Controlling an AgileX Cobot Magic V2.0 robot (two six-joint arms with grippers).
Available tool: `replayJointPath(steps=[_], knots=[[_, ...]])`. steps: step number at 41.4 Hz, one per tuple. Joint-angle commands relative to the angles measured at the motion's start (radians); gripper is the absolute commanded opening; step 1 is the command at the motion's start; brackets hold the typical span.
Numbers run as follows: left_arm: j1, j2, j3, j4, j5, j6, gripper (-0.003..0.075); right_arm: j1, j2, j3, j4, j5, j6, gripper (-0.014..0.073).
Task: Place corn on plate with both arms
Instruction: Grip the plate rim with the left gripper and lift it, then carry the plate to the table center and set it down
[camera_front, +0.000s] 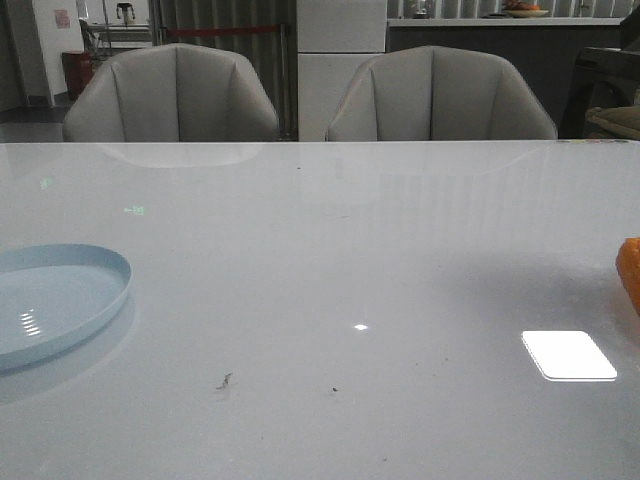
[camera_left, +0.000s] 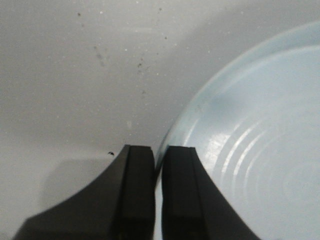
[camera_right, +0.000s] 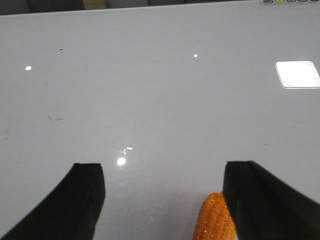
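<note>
1. Table (camera_front: 330, 240): glossy white, under both pincers, mostly bare in front view; flat white square object toward the right side.
2. Plate (camera_front: 55, 300): pale blue, round, nothing on it. In left wrist view, rim right at tips of left gripper (camera_left: 158, 165), plate spreading away to one side of it.
3. Left gripper: fingers together, only a thin slit between, closing on plate's rim.
4. Right gripper (camera_right: 162, 172): fingers wide apart, gripping nothing.
5. Corn (camera_right: 215, 217): orange, bumpy, lying on table well below the spread fingers of right gripper. Only a sliver visible at right edge of front view (camera_front: 630, 272), well apart from plate.
6. Progress: early stage. Corn not yet grasped, not lifted, not on plate. Left to do, likely: close on corn, carry across, set down on plate.
</note>
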Motion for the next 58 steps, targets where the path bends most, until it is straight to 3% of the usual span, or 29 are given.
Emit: replayJointPath(steps=[1,12,25,37,52,58], knots=[[-0.001,-0.05,-0.027,-0.014,-0.02,-0.011,0.0092,-0.003,-0.017,-0.035,-0.007,-0.08,-0.009,0.0594],[-0.001,-0.05,-0.075,-0.086,0.029,0.036,0.0092,-0.003,-0.017,-0.035,-0.007,-0.08,-0.009,0.0594],[-0.043,-0.05,-0.313,-0.298,0.164,0.156,0.0092,-0.003,-0.017,-0.035,-0.007,-0.08,-0.009,0.0594],[-0.191,-0.05,-0.461,-0.388,0.182,0.164,0.0092,-0.003,-0.017,-0.035,-0.007,-0.08,-0.009,0.0594],[-0.423,0.061,-0.461,-0.411,0.165,0.155,0.0092,-0.003,-0.017,-0.035,-0.007,-0.08,-0.009,0.0594],[-0.461,0.129,-0.461,-0.405,0.172,0.155,0.009,-0.003,-0.017,-0.035,-0.007,-0.08,-0.009,0.0594]])
